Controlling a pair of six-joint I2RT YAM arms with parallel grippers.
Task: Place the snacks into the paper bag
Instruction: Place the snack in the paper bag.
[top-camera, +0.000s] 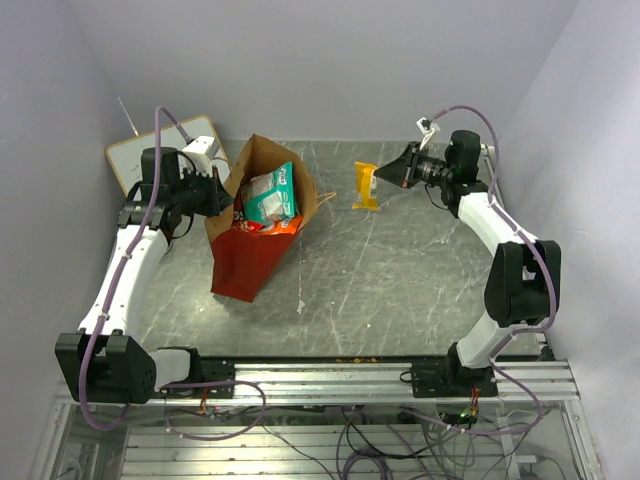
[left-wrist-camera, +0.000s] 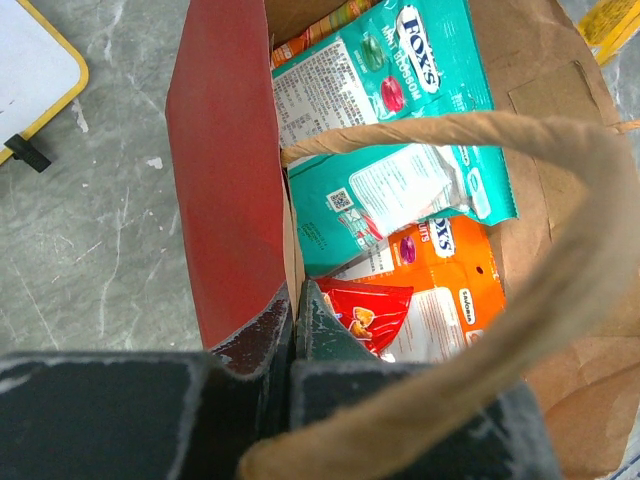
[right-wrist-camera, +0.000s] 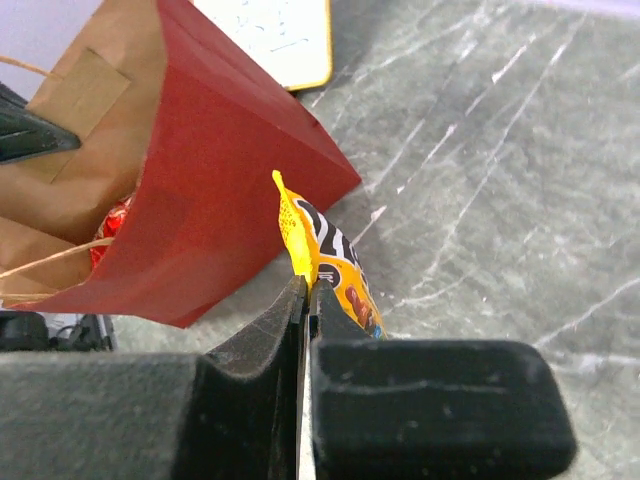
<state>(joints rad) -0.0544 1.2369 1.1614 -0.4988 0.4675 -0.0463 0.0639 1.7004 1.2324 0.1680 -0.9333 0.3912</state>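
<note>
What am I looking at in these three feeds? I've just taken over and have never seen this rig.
These are two robot arms bolted at the near edge of a grey table. The wide picture comes from a fixed camera above and behind them. The other two come from a camera on each wrist, looking along that arm's own fingers. The left tool is pinched shut on the rim of the paper bag, which is red outside and brown inside. In the bag lie a teal packet, an orange packet and a small red packet. The right tool is shut on the edge of a yellow packet, to the right of the bag and not yet in it. A white board lies at the far left.
</note>
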